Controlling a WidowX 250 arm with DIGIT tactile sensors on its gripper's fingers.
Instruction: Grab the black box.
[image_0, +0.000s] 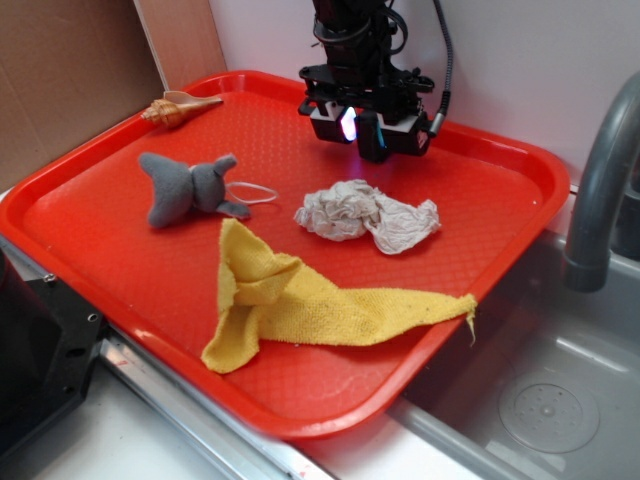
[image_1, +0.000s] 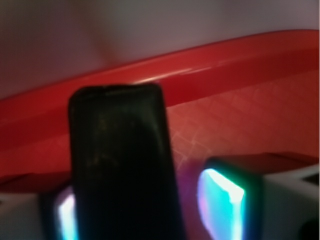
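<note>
Red tray (image_0: 520, 160) on surface beside grey sink (image_0: 560, 400), white wall behind. Gripper (image_0: 360, 128) near tray's far edge, fingers (image_1: 222, 200) glowing, clenched on black box (image_1: 122, 165), box upright between them. Grey plush toy (image_0: 185, 188) toward left edge, shell (image_0: 178, 108) at far-left corner. Crumpled paper (image_0: 365, 215) mid-tray. Yellow cloth (image_0: 300, 300) near front edge.

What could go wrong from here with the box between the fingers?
1. In the wrist view the black box sits off-centre, near one glowing pad and apart from the other; it may twist as the gripper closes or lifts.
2. The gripper works close to the red tray's far rim, so a sideways move could clip it.
</note>
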